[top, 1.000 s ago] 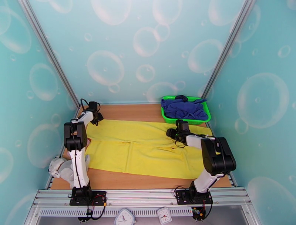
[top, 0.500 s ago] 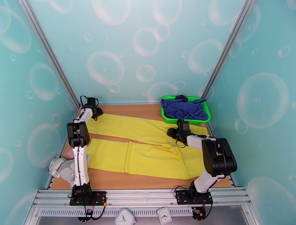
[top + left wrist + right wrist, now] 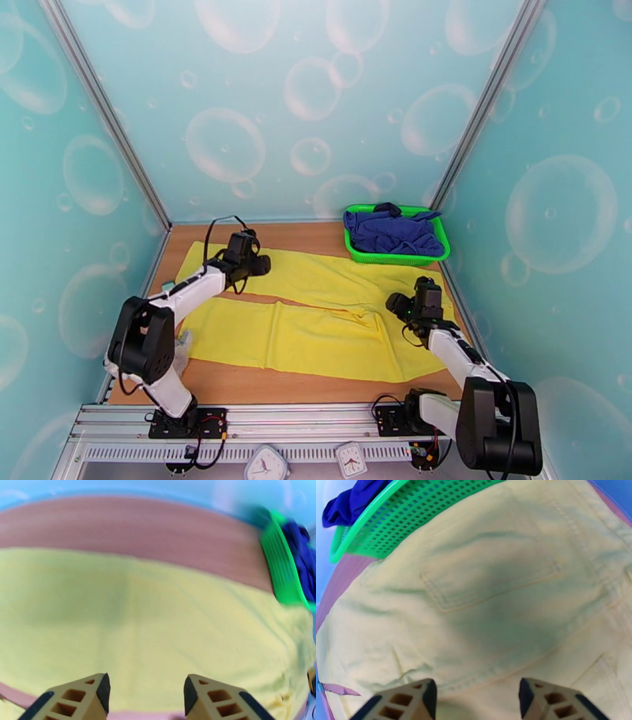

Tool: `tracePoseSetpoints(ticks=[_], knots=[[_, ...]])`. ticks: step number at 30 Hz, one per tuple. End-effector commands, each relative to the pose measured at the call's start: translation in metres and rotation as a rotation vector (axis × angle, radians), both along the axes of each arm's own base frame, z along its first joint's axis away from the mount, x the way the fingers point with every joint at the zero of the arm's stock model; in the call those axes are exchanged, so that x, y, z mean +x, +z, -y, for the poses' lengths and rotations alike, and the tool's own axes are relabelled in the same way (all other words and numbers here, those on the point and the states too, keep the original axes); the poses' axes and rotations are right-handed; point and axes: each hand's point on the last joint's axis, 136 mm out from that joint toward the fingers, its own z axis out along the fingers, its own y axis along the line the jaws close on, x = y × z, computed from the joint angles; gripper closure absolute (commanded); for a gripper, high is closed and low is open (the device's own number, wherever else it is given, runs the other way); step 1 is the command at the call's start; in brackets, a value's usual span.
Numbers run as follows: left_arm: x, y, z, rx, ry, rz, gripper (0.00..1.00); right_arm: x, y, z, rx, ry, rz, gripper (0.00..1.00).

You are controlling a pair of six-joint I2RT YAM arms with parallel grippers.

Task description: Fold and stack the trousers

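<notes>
Across the bench (image 3: 237, 384) the trousers (image 3: 316, 335) lie flat, legs parted, waist beside the green basket (image 3: 395, 258); left hand (image 3: 146, 693) and right hand (image 3: 474, 697) hover wide, empty; a shallow pinch could take one layer, skewing the fold.

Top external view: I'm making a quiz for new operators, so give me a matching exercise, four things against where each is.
1 trousers
2 green basket
3 dark blue garment
4 left gripper

A inside the green basket
B far right corner of the table
C over the far trouser leg
D spread flat across the table

Pairs: 1-D, 2-B, 3-A, 4-C
</notes>
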Motion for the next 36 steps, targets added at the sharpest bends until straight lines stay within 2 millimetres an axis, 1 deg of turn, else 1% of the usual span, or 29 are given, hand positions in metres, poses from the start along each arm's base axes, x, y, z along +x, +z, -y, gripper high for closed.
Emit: tracePoseSetpoints(ticks=[1, 3, 4, 7, 8, 9, 11, 12, 14, 15, 16, 18, 20, 22, 24, 25, 27, 28, 30, 31, 32, 33, 34, 35, 36], knots=[[-0.048, -0.043, -0.026, 0.041, 0.114, -0.138, 0.47, -0.009, 0.000, -0.008, 0.105, 0.008, -0.003, 0.40], [-0.066, -0.059, -0.036, 0.044, 0.138, -0.170, 0.47, -0.011, -0.002, -0.010, 0.150, -0.002, 0.006, 0.39], [-0.076, -0.071, -0.043, 0.056, 0.157, -0.198, 0.47, -0.013, -0.004, -0.009, 0.163, -0.018, 0.005, 0.39], [-0.095, -0.092, -0.057, 0.079, 0.206, -0.246, 0.47, -0.022, -0.014, -0.002, 0.196, -0.077, -0.005, 0.39], [-0.098, -0.096, -0.063, 0.088, 0.234, -0.251, 0.47, -0.024, -0.016, 0.000, 0.212, -0.098, -0.001, 0.38], [-0.102, -0.100, -0.069, 0.094, 0.264, -0.256, 0.47, -0.027, -0.019, 0.003, 0.230, -0.133, -0.005, 0.33], [-0.109, -0.107, -0.084, 0.114, 0.333, -0.265, 0.47, -0.035, -0.027, 0.010, 0.229, -0.202, -0.046, 0.28], [-0.116, -0.110, -0.094, 0.129, 0.376, -0.274, 0.47, -0.041, -0.031, 0.013, 0.227, -0.238, -0.077, 0.22], [-0.128, -0.115, -0.109, 0.142, 0.446, -0.286, 0.47, -0.054, -0.040, 0.017, 0.222, -0.307, -0.139, 0.10], [-0.133, -0.115, -0.115, 0.144, 0.478, -0.288, 0.47, -0.062, -0.044, 0.019, 0.218, -0.341, -0.165, 0.07], [-0.139, -0.115, -0.123, 0.150, 0.510, -0.283, 0.48, -0.070, -0.047, 0.021, 0.210, -0.373, -0.184, 0.01], [-0.144, -0.110, -0.133, 0.155, 0.556, -0.254, 0.48, -0.086, -0.051, 0.026, 0.184, -0.447, -0.213, 0.01], [-0.146, -0.103, -0.142, 0.161, 0.590, -0.227, 0.48, -0.101, -0.050, 0.029, 0.171, -0.515, -0.234, 0.01], [-0.144, -0.094, -0.145, 0.161, 0.595, -0.200, 0.49, -0.118, -0.048, 0.031, 0.152, -0.582, -0.255, 0.01], [-0.135, -0.078, -0.138, 0.128, 0.570, -0.152, 0.49, -0.135, -0.042, 0.034, 0.127, -0.649, -0.274, 0.01], [-0.126, -0.066, -0.128, 0.092, 0.518, -0.111, 0.48, -0.141, -0.038, 0.035, 0.111, -0.669, -0.272, 0.01], [-0.108, -0.041, -0.104, 0.014, 0.405, -0.030, 0.47, -0.144, -0.036, 0.029, 0.139, -0.676, -0.257, 0.01], [-0.097, -0.025, -0.093, -0.021, 0.353, 0.020, 0.47, -0.145, -0.036, 0.025, 0.161, -0.686, -0.251, 0.01], [-0.075, 0.008, -0.078, -0.048, 0.273, 0.120, 0.47, -0.146, -0.031, 0.021, 0.171, -0.702, -0.240, 0.01], [-0.063, 0.025, -0.076, -0.041, 0.259, 0.172, 0.47, -0.146, -0.023, 0.022, 0.147, -0.704, -0.225, 0.01], [-0.051, 0.037, -0.076, -0.027, 0.255, 0.206, 0.47, -0.142, -0.012, 0.025, 0.101, -0.699, -0.197, 0.01], [-0.035, 0.049, -0.080, -0.017, 0.269, 0.228, 0.47, -0.138, 0.004, 0.028, 0.038, -0.690, -0.158, 0.01], [-0.019, 0.054, -0.087, -0.008, 0.284, 0.224, 0.46, -0.131, 0.023, 0.034, -0.024, -0.689, -0.110, 0.01], [-0.001, 0.061, -0.095, -0.006, 0.300, 0.225, 0.46, -0.120, 0.030, 0.030, -0.017, -0.652, -0.087, 0.01], [0.019, 0.061, -0.104, 0.002, 0.310, 0.212, 0.45, -0.101, 0.039, 0.020, -0.011, -0.562, -0.047, 0.01]])
